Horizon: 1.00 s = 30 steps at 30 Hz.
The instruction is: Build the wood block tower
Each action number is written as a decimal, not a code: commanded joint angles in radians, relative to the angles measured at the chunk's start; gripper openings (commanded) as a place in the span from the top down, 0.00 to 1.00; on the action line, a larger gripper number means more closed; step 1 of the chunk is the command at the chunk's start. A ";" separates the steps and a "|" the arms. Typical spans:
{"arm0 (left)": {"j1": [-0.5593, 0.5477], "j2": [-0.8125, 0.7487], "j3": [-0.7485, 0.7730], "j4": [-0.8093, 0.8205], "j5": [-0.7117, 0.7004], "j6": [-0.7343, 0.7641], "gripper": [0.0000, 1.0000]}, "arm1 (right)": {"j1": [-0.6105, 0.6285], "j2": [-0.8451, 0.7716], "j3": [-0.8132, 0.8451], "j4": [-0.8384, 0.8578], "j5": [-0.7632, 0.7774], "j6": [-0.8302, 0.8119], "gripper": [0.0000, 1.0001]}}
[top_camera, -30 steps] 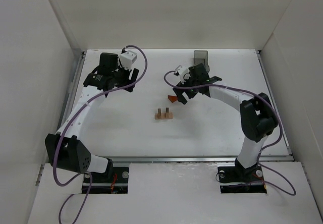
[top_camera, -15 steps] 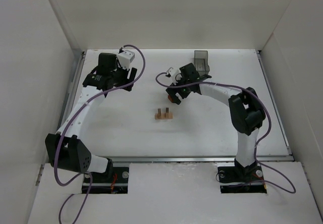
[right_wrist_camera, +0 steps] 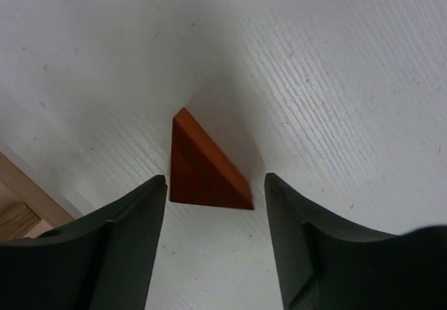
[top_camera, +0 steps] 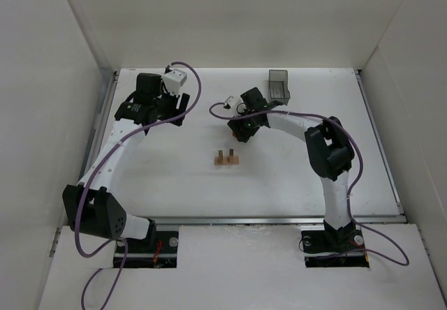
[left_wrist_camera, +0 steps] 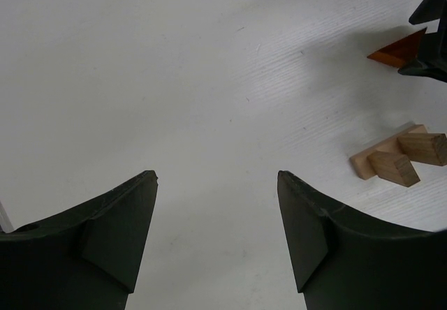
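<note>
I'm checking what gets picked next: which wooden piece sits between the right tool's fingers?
The orange triangular block, flanked by the fingers of the right tool. The pale tan blocks sit grouped apart from it, outside the tool.

Near the middle of the desk [top_camera: 174, 177], two small blocks stand side by side on a flat one, forming the wood block tower [top_camera: 226, 159]. The triangular piece [right_wrist_camera: 206, 167] lies on the desk just behind and slightly right of it, apart from it, between the fingers of the right pincer [right_wrist_camera: 214, 179]. The bin [top_camera: 279, 85] stands farther back and right, near the far edge. The left pincer [left_wrist_camera: 216, 177] hangs well to the tower's left and behind it.
</note>
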 commanded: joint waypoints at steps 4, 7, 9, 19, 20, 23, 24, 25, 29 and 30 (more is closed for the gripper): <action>0.006 -0.012 -0.011 0.024 0.001 -0.006 0.34 | 0.004 0.009 0.060 -0.034 0.004 -0.006 0.43; 0.006 -0.012 -0.021 0.033 0.001 -0.006 0.34 | 0.004 -0.001 0.051 -0.034 -0.008 -0.017 0.50; 0.006 -0.012 -0.021 0.033 0.010 -0.006 0.34 | 0.004 -0.001 0.051 -0.034 -0.017 -0.017 0.60; 0.006 -0.012 -0.021 0.033 0.010 -0.006 0.42 | 0.004 -0.020 0.051 -0.024 -0.028 -0.014 0.96; 0.006 -0.012 -0.021 0.033 0.010 -0.006 0.44 | 0.004 -0.021 0.051 -0.024 -0.028 0.001 0.97; 0.006 -0.003 0.025 0.010 0.022 0.045 0.45 | -0.019 -0.056 0.075 -0.024 -0.048 0.026 1.00; 0.006 -0.003 0.038 0.001 0.022 0.068 0.45 | -0.019 -0.065 0.095 -0.024 -0.048 0.026 1.00; 0.006 -0.003 0.059 0.001 0.022 0.126 0.45 | -0.030 -0.086 0.104 -0.038 -0.060 0.035 1.00; 0.006 -0.028 0.072 0.005 -0.025 0.316 0.45 | -0.048 -0.157 0.159 -0.090 -0.137 0.049 1.00; 0.006 -0.038 0.072 0.021 -0.025 0.354 0.45 | -0.057 -0.175 0.169 -0.101 -0.157 0.058 1.00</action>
